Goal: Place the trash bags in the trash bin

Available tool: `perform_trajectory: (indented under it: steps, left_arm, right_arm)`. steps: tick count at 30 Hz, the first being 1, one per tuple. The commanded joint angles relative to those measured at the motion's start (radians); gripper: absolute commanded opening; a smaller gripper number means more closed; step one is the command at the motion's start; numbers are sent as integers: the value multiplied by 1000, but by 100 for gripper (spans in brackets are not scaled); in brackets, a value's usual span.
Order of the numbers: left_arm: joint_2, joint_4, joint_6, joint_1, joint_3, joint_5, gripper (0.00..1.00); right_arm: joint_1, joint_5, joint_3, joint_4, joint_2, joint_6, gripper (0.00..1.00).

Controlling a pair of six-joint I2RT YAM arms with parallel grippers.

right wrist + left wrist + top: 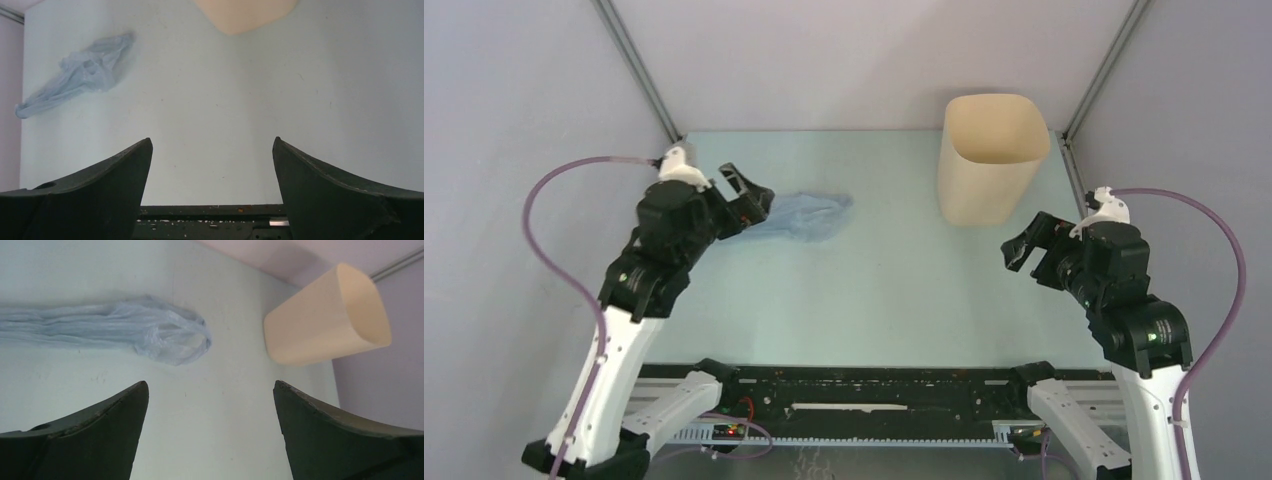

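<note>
The pale-blue trash bag (pixel 809 214) lies flat and stretched out on the table left of centre; it also shows in the left wrist view (pixel 125 327) and the right wrist view (pixel 80 75). The beige trash bin (pixel 990 155) stands upright at the back right, seen too in the left wrist view (pixel 327 317) and at the top of the right wrist view (pixel 245 12). My left gripper (pixel 746 196) is open and empty, hovering over the bag's left end. My right gripper (pixel 1022 248) is open and empty, near the right edge, in front of the bin.
The pale green table (pixel 874 290) is walled by grey panels with metal corner posts (pixel 639 70). A black rail (pixel 864 385) runs along the near edge between the arm bases.
</note>
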Motion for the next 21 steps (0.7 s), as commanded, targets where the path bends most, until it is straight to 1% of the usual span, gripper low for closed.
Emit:
perform_trajectory:
  steps: [1, 8, 10, 12, 15, 18, 21]
  left_arm:
    - [54, 67, 1, -55, -61, -25, 100]
    - [131, 68, 2, -90, -152, -44, 100]
    - [179, 42, 0, -91, -155, -72, 100]
    - [244, 30, 20, -93, -146, -79, 100]
    - [366, 19, 61, -94, -107, -88, 100]
    - [519, 4, 83, -95, -33, -98, 100]
    - [655, 13, 62, -95, 47, -50, 99]
  right_arm:
    - [9, 52, -22, 32, 3, 37, 99]
    - [89, 87, -37, 60, 32, 66, 100]
    - [106, 68, -37, 76, 43, 67, 99]
    - [115, 16, -36, 92, 52, 52, 100]
    - [121, -23, -33, 101, 42, 50, 100]
    - [122, -40, -33, 110, 17, 37, 100]
    - [120, -24, -26, 107, -19, 41, 100]
